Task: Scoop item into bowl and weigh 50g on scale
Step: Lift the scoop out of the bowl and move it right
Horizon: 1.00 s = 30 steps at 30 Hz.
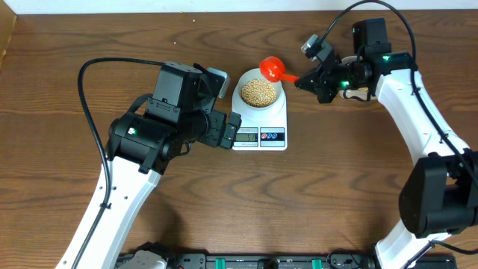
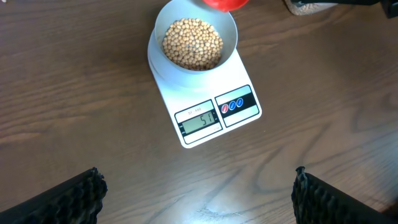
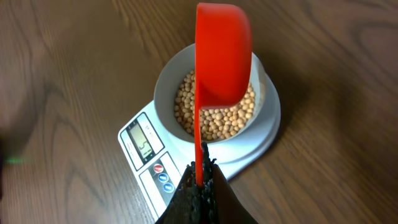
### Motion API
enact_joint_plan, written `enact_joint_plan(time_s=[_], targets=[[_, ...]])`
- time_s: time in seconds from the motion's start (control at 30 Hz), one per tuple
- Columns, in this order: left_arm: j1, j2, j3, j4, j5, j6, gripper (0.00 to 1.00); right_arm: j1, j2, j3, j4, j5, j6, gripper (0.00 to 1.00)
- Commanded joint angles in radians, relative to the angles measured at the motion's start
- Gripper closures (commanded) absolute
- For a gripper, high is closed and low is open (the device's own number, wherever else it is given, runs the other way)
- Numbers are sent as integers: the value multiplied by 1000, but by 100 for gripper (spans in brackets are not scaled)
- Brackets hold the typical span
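Overhead, the bowl (image 1: 239, 93) of beans (image 1: 258, 91) sat on the scale (image 1: 276, 118). The right gripper (image 1: 308, 81), clamped on the handle of a red scoop (image 1: 270, 69), held it above the scale's far edge. The left gripper (image 2: 196, 193) hovered wide apart beside the scale.

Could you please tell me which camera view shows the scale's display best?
The left wrist view: the display on the scale faces the camera unobstructed, digits legible. Overhead shows it tiny; the right wrist view shows it skewed, digits unclear.
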Motion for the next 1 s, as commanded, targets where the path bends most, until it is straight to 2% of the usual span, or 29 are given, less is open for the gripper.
enact_joint_plan(time_s=[0.0, 0.5, 0.97], targets=[[4, 4, 5, 0, -10, 17, 2, -40, -57, 22, -5, -27, 9, 99], [4, 4, 5, 0, -10, 17, 2, -195, -79, 22, -27, -184, 35, 99], [4, 4, 5, 0, -10, 17, 2, -164, -79, 21, -22, -180, 34, 99]])
